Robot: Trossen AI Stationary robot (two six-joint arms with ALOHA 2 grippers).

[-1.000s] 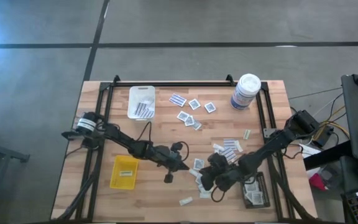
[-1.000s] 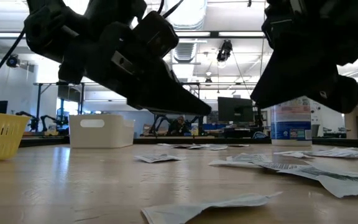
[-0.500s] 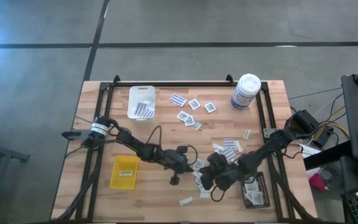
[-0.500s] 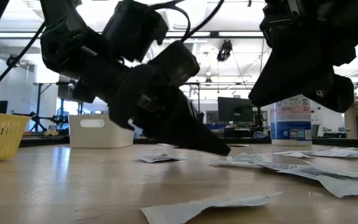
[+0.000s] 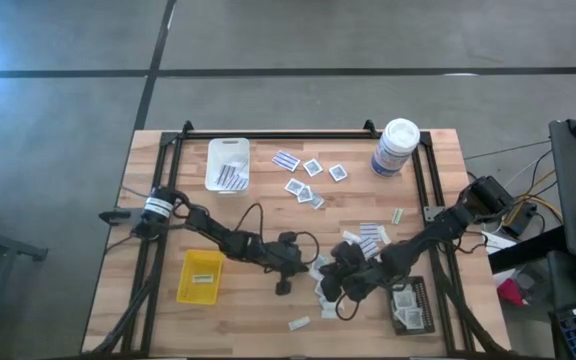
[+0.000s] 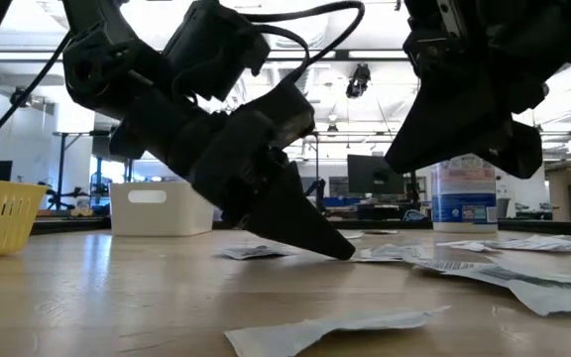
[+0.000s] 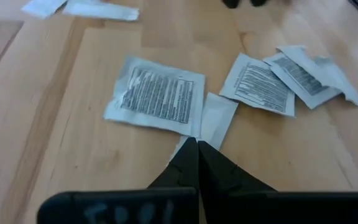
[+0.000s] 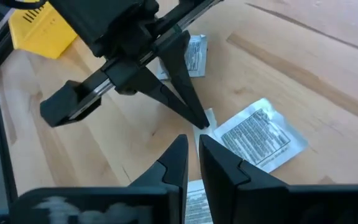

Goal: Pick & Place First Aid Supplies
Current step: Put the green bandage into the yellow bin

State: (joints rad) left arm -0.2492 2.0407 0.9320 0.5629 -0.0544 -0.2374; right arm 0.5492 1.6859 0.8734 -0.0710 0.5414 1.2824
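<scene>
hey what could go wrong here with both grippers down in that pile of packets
The shut left gripper has its tip at a small pale strip lying against a printed packet, so it might drag both. The right gripper sits very close opposite; the two could collide. That strip lies flat and may slip away.

Robotics lab or workshop. Wooden bench table (image 5: 248, 320) on grey concrete floor (image 5: 58, 150). Beyond it: open hall, exposed ceiling ducts (image 6: 305, 35), strip lights, a computer monitor (image 6: 372, 175), other robot arms (image 6: 67, 188) on distant benches.
</scene>
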